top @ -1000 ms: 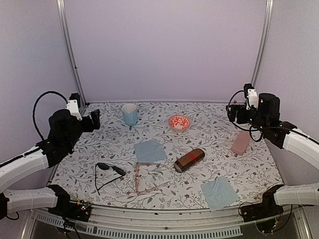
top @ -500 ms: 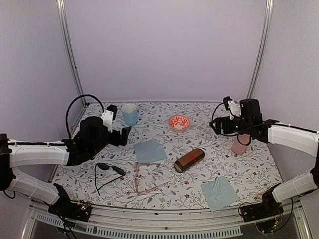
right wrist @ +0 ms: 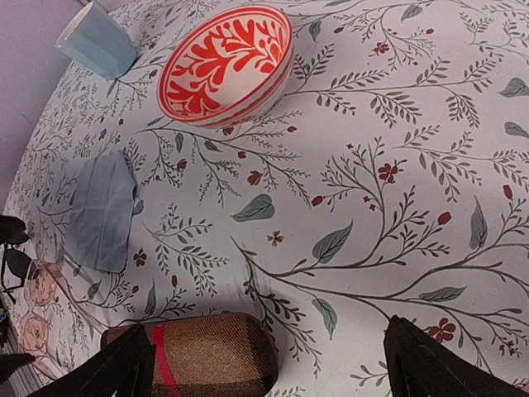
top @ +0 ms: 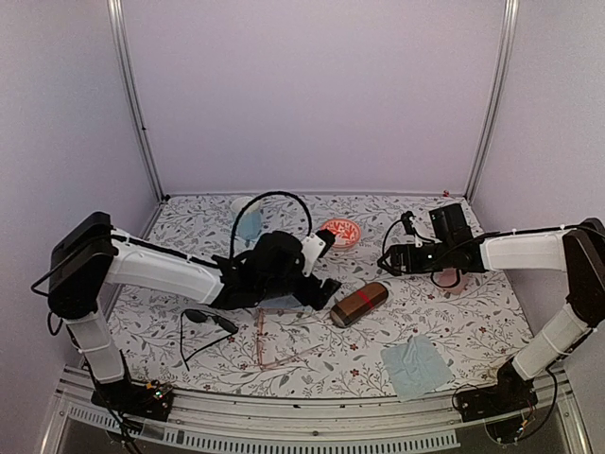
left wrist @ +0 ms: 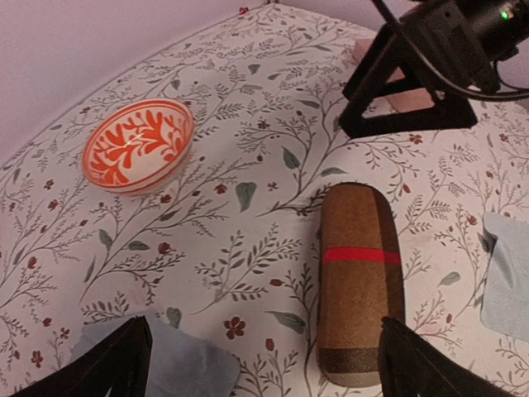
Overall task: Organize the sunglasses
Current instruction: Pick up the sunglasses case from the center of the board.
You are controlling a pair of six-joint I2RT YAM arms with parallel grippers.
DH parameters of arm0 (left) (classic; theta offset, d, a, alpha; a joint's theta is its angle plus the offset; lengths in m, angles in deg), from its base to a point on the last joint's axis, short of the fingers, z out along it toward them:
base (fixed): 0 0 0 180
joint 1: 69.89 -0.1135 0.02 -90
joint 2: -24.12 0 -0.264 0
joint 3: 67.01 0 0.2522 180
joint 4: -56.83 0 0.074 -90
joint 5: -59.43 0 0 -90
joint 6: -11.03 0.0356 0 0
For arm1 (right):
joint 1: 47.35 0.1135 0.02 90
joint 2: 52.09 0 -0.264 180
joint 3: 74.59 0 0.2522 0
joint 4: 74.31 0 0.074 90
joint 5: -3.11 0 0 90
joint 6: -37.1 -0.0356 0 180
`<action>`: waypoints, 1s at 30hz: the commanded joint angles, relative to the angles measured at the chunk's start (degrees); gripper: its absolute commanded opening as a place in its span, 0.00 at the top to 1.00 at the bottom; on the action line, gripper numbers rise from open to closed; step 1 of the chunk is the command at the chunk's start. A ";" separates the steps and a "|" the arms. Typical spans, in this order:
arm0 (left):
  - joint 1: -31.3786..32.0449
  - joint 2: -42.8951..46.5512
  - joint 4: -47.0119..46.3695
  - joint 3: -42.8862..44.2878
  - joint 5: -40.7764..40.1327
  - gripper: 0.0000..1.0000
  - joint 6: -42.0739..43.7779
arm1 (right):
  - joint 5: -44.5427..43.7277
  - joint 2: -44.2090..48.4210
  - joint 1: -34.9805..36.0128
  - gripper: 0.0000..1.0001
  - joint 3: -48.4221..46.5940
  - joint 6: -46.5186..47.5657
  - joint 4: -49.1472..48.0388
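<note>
The black sunglasses (top: 210,322) lie unfolded near the front left of the table. The pinkish see-through glasses (top: 276,342) lie just right of them. Both also show at the left edge of the right wrist view, black (right wrist: 11,248) and pink (right wrist: 36,308). My left gripper (top: 326,289) is open and empty, low over the near end of the brown case with a red band (left wrist: 359,281), which lies inside its right finger (left wrist: 426,364). My right gripper (top: 387,263) is open and empty, just beyond the case's far end (right wrist: 198,354).
A red-patterned bowl (top: 340,232) and a blue cup (top: 248,222) stand at the back. A pink case (top: 452,280) lies partly under my right arm. One blue cloth (top: 416,367) lies front right, another (right wrist: 103,211) under my left arm.
Both arms have swung in to the table's middle. My left gripper moved right to the brown case. My right gripper moved left and down toward the case's far end.
</note>
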 commanded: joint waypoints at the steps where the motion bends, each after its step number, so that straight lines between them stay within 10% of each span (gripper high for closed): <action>1: 2.83 -6.69 5.61 7.30 7.89 0.04 1.34 | 1.38 -1.09 0.43 0.01 0.03 -2.16 -2.26; 20: 4.80 -21.43 15.07 21.07 9.09 0.02 3.54 | 1.99 -2.11 0.37 0.01 1.42 -2.62 -3.89; 30: 4.74 -22.27 15.51 21.84 8.34 0.20 3.38 | 1.61 -2.16 0.45 0.01 1.55 -2.27 -3.58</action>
